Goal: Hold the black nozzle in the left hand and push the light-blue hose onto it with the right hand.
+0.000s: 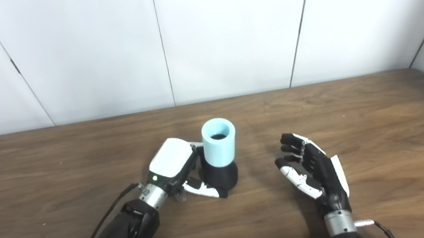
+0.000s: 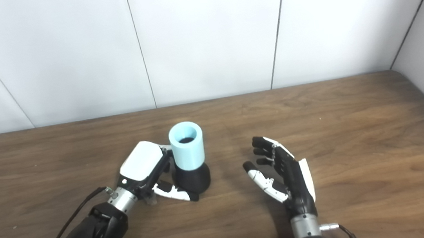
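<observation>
Left hand [image 1: 177, 166] seemingly grips nozzle [image 1: 220, 175] (hose [image 1: 219, 142] seated on it); right hand [image 1: 311, 167] empty, fingers spread, apart.

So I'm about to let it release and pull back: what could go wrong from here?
The light-blue hose stands tall on the black nozzle, so the left hand, fingers against the base, could tip it when withdrawing. How deeply the hose is seated cannot be seen; it might come off. The right hand is open, apart.
</observation>
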Robot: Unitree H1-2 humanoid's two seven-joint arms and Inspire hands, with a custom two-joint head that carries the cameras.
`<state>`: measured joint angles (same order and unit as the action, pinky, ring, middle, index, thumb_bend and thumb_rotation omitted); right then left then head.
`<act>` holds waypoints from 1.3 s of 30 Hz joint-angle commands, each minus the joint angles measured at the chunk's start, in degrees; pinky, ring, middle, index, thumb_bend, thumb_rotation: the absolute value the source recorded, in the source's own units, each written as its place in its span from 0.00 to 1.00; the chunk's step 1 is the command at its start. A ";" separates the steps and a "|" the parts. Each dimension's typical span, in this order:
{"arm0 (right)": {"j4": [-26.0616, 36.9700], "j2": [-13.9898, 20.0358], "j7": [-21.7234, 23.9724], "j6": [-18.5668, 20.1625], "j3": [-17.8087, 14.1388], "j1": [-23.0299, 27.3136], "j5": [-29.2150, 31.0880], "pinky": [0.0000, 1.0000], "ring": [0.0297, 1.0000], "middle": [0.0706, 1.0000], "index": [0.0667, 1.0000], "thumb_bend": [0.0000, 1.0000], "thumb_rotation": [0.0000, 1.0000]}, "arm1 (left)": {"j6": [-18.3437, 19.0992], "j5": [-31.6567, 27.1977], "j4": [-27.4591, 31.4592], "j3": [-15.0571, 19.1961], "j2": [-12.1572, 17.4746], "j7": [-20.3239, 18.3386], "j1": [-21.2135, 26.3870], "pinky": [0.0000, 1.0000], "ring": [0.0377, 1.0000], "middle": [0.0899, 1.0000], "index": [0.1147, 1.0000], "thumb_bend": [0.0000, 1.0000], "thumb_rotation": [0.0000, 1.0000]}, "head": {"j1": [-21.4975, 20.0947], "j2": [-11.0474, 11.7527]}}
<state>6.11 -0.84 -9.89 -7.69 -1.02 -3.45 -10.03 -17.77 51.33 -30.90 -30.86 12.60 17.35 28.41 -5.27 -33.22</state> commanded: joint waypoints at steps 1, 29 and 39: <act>0.81 -0.03 -0.99 -2.33 -0.32 2.09 -1.46 0.67 0.74 0.75 0.72 0.33 0.34 | 10.90 -2.79 -5.48 -0.34 -1.30 -8.57 -13.10 0.70 0.70 0.71 0.75 0.97 0.23 | 0.06 -0.04; -0.88 0.02 -0.88 -1.01 -0.27 3.39 -3.01 0.68 0.77 0.78 0.76 0.35 0.42 | 33.36 -22.21 27.24 8.87 7.17 -36.79 -21.61 1.00 1.00 1.00 1.00 1.00 0.33 | 1.16 0.58; -2.69 0.29 -1.19 -1.76 -1.05 4.09 -2.44 0.69 0.77 0.78 0.76 0.35 0.42 | 44.68 -27.81 49.15 20.53 15.54 -52.31 -24.51 0.86 1.00 1.00 1.00 1.00 0.27 | 1.32 1.30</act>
<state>4.42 -0.83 -10.12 -7.22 -1.47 -1.15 -12.71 18.26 25.25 18.07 -13.47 24.51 -26.31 6.56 -3.96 -31.90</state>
